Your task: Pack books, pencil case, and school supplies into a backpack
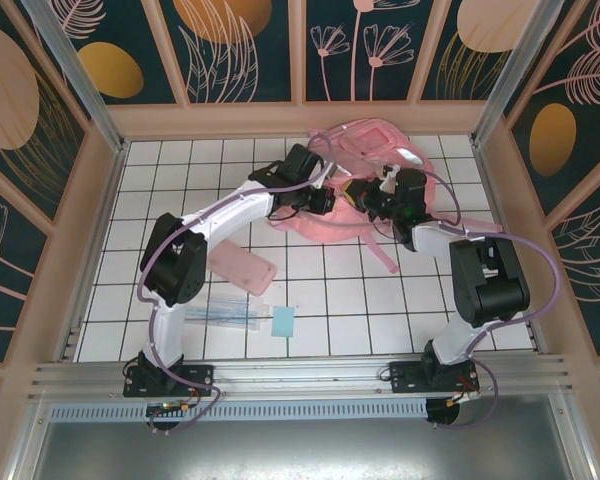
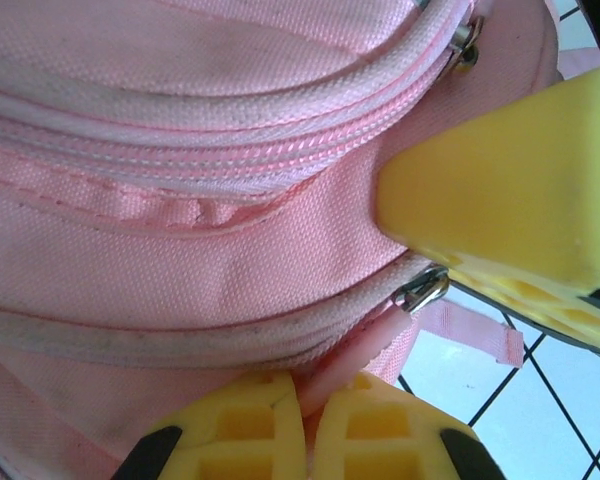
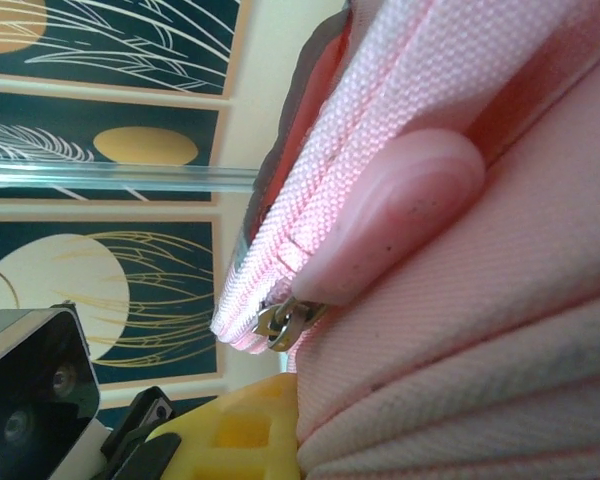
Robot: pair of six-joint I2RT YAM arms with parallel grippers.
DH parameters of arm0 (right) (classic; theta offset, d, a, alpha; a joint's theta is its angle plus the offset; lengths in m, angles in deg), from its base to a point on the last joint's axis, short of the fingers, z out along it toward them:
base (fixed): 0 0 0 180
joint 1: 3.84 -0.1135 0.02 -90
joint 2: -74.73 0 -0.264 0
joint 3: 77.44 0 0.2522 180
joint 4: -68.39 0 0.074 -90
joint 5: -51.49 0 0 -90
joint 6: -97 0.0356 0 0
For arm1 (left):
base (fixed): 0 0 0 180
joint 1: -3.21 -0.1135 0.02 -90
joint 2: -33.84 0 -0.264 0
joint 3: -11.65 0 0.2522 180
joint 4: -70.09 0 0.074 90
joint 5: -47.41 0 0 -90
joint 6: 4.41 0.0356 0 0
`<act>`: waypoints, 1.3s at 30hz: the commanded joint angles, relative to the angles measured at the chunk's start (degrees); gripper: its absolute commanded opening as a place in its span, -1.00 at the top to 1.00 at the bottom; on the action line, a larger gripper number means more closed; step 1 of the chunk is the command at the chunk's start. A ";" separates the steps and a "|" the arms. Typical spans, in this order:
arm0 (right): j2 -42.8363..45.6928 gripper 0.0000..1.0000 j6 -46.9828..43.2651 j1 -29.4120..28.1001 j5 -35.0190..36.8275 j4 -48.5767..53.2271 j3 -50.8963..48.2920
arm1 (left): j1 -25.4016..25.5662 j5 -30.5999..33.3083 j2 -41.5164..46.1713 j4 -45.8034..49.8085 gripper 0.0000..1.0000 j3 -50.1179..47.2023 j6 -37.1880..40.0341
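The pink backpack (image 1: 355, 165) lies at the back of the table, with both arms reaching onto it. My left gripper (image 2: 308, 400) is shut on a pink rubber zip pull (image 2: 352, 368) that hangs from a metal slider (image 2: 423, 290). My right gripper (image 1: 372, 207) is shut on the backpack's fabric (image 3: 500, 330); one yellow finger (image 3: 250, 430) shows just below another slider (image 3: 285, 322) and its pink pull (image 3: 400, 215). The pale pink pencil case (image 1: 242, 268), the clear bluish packet (image 1: 223, 315) and the light-blue pad (image 1: 283, 321) lie on the tiles near the left arm. The books are out of view.
A pink strap (image 1: 380, 252) trails from the backpack toward the front right. Wooden walls and metal posts (image 1: 80, 75) enclose the white tiled table (image 1: 350, 310). The right gripper's yellow finger (image 2: 510, 200) sits close beside the left gripper.
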 commanded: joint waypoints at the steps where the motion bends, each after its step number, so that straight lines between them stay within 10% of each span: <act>1: 6.18 1.00 -7.45 -0.72 1.11 0.52 2.13 | -2.15 4.30 3.13 -0.20 1.00 -4.54 -2.72; 7: 7.88 1.00 -10.41 -1.06 5.26 3.26 1.92 | -4.82 5.80 4.75 0.77 1.00 -8.58 -6.57; 19: 8.61 1.00 -13.05 -5.75 19.24 5.38 2.66 | -1.78 -10.71 8.16 -6.17 1.00 -6.46 -10.68; 24: 6.24 1.00 -12.55 -5.76 16.95 5.35 4.85 | -1.15 -13.14 7.16 -8.39 0.28 -6.42 -9.76; 27: 5.64 1.00 -12.24 -5.68 16.61 5.62 5.35 | -0.81 -15.65 6.64 -9.97 0.23 -6.32 -10.38; 39: 5.16 1.00 -12.09 -3.41 15.30 6.67 4.40 | -0.61 -2.72 7.68 0.23 0.05 -2.84 -3.66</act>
